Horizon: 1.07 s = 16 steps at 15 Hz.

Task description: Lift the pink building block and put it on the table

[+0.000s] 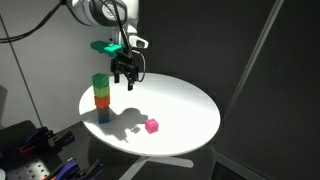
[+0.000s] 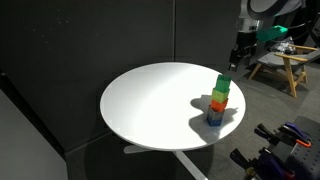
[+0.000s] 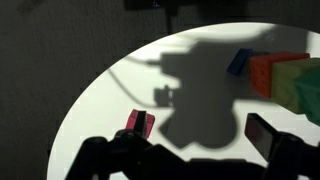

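The gripper [image 1: 126, 80] hangs above the table [image 1: 190, 105], just beside the top of the stack [image 1: 101, 97]. Its jaws are spread wide and hold nothing. The pink block [image 1: 152, 126] rests on the table, well apart from the stack and from the gripper. In the wrist view the pink block [image 3: 138, 123] lies near one finger. The stack carries a green block [image 2: 223, 84] on top, an orange block [image 2: 219, 100] beneath, and a blue block [image 2: 214, 117] lowest.
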### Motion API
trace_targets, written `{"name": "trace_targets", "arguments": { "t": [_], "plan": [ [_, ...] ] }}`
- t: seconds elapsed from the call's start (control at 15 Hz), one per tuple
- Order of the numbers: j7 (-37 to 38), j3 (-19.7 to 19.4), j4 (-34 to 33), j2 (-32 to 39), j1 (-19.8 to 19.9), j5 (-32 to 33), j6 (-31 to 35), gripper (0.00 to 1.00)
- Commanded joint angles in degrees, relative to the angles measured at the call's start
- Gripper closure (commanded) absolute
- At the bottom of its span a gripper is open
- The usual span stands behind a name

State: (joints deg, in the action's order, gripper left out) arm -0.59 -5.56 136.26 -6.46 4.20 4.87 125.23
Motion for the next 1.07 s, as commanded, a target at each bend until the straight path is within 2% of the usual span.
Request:
{"name": "trace_targets", "arguments": {
  "t": [0.0,0.6,0.67,1.0],
  "plan": [
    [-2.77,-0.13,2.51,-5.45,0.42,-0.67,-1.66,0.00],
    [-7.62,-1.09,2.90,-9.65,0.27,-2.70,-5.79,0.00],
    [-5.54,-0.50,2.30,-7.85,0.32,-1.73,-4.09,0.00],
    [-6.12,-0.59,2.41,-8.26,0.30,-1.73,-4.76,0.00]
  ]
}}
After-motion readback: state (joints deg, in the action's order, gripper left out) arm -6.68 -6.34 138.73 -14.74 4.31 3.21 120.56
